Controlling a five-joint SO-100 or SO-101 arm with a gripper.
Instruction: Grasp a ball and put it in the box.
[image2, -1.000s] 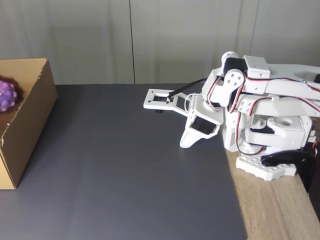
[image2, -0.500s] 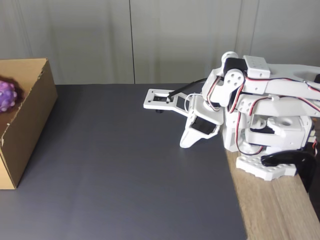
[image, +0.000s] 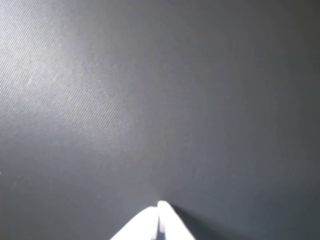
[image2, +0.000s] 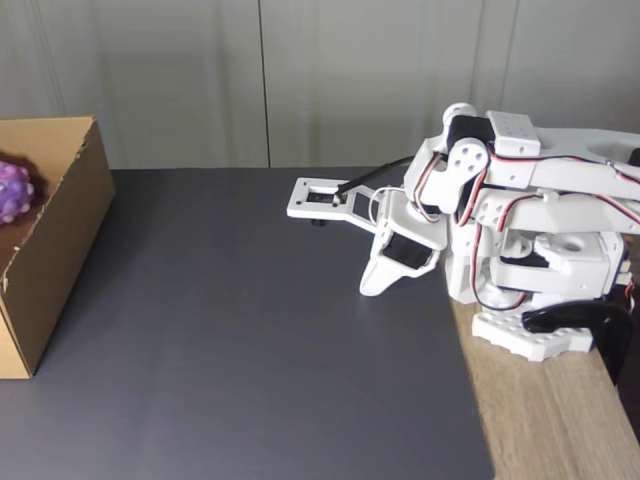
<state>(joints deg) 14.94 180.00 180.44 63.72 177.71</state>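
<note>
Backdrop: pale grey wall panels (image2: 370, 80) run behind the table, a thin vertical seam showing left of centre in the fixed view.
Surface: dark grey mat (image2: 250, 340) covers most of the tabletop; a strip of bare wooden table (image2: 550, 420) shows at the right edge, under the arm's base.
Box: the cardboard box (image2: 60, 230) sits at the far left of the fixed view, cut off by the frame, so I see just one long side wall and part of the open top.
Ball: the purple knobbly ball (image2: 14, 191) lies inside the box, against the left edge of the picture; part of it is cropped off.
Arm: the white arm (image2: 520, 230) is folded down on the right, well apart from the box, red and black wires looping over its joints.
Gripper: the gripper (image2: 368, 288) points nearly level over the mat; in the wrist view its white tips (image: 159, 210) meet at a point, pressed together with nothing between them.
Between arm and box: bare mat.
</note>
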